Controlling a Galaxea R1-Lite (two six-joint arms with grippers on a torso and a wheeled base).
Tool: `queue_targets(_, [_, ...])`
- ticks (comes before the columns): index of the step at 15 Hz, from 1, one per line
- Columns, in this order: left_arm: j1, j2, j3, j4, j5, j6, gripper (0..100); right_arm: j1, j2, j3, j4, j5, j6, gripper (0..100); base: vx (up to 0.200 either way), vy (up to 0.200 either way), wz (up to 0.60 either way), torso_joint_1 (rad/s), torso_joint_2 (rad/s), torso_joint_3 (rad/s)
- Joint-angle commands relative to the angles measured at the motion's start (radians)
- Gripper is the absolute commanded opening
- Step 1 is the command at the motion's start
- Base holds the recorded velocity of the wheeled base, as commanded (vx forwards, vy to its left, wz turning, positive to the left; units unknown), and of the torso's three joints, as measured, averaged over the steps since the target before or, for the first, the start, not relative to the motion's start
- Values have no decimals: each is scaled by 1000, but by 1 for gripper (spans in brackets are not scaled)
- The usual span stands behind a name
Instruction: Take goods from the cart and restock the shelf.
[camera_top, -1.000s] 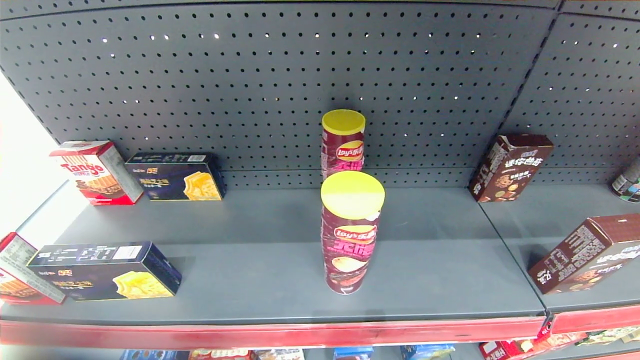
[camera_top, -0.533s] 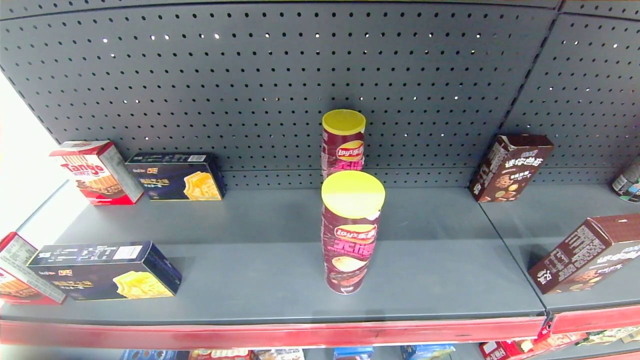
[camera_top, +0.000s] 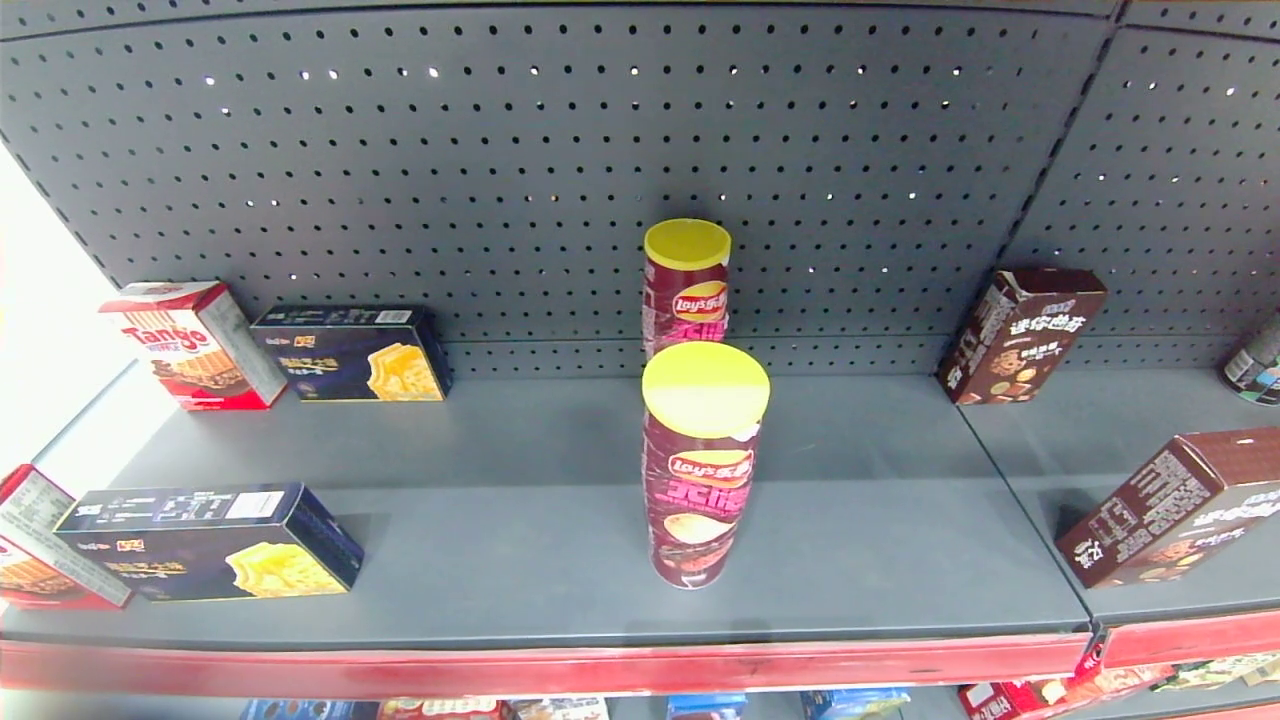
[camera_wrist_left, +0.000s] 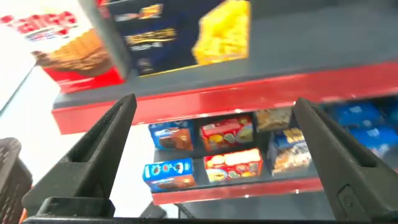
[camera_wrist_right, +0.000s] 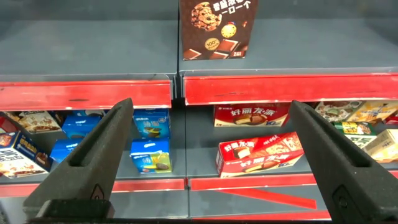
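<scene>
With the near chip can (camera_top: 700, 470) upright mid-shelf (camera_top: 500, 540) in front of the far chip can (camera_top: 686, 285), and the left gripper (camera_wrist_left: 214, 104) and right gripper (camera_wrist_right: 211, 107) both wide open, holding nothing, a placement looks finished; next calls for fetching another item from the cart

Ahead of you a dark grey perforated back panel (camera_top: 500, 180) rises behind the grey shelf (camera_top: 520, 560), whose front edge carries a red rail (camera_top: 500, 668). A second bay (camera_top: 1130, 420) joins it on the right, and strong white light (camera_top: 35, 330) floods in past the left end. Below, a lower tier (camera_wrist_right: 249, 183) is edged in red too.
</scene>
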Motion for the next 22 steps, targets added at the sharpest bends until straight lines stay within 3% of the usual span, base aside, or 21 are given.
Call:
queue_targets(1, [0,0,-4,8,-40,-11,100,0,0,0,0,0,0,100,0,0,0,0,0,0])
queue_targets(22, [0,0,-3,11,-22,-74,100,0,0,0,-2,16,22,100,-10,0,0,0,0,0])
